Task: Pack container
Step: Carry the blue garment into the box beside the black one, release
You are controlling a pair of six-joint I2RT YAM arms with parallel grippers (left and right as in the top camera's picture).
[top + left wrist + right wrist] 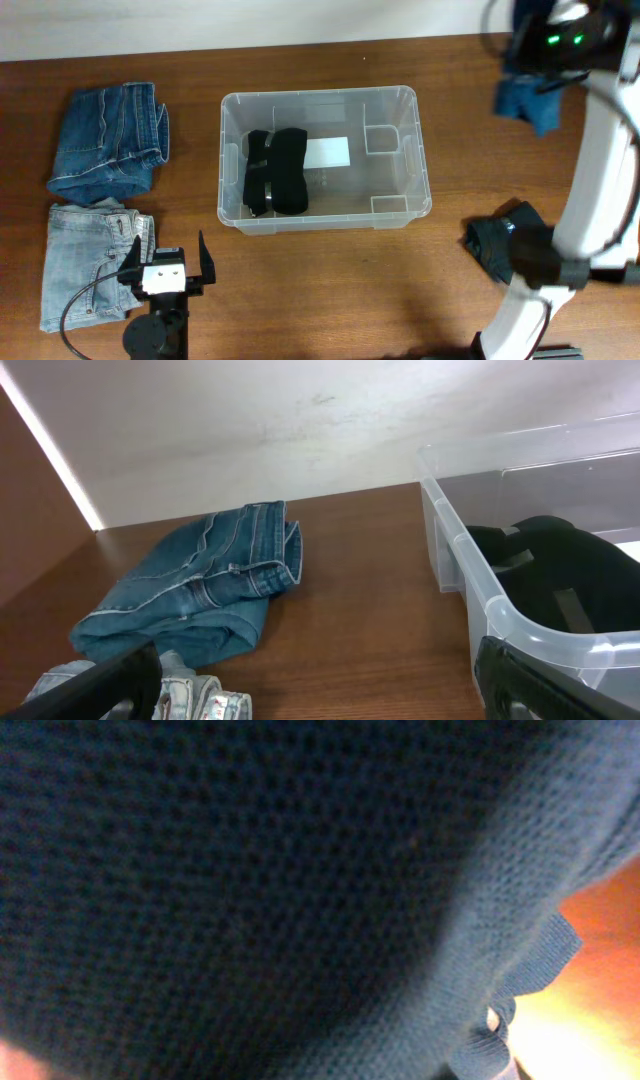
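Label (327, 152) in the container (320, 93) unreadable (plain white); container lies up-right of my wide-open left gripper (170, 243), left of my right gripper (545, 65) pinching blue cloth (525, 102).

I've got L gripper (170, 255) low, jaws wide apart; R gripper (545, 70) raised far-right, pinched on blue cloth (522, 100).

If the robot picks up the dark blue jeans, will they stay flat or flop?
Probably flop: the dark blue jeans are soft folded cloth, so loose ends would likely droop. They look thick and layered, so maybe heavyish. Lying flat, they shouldn't roll.
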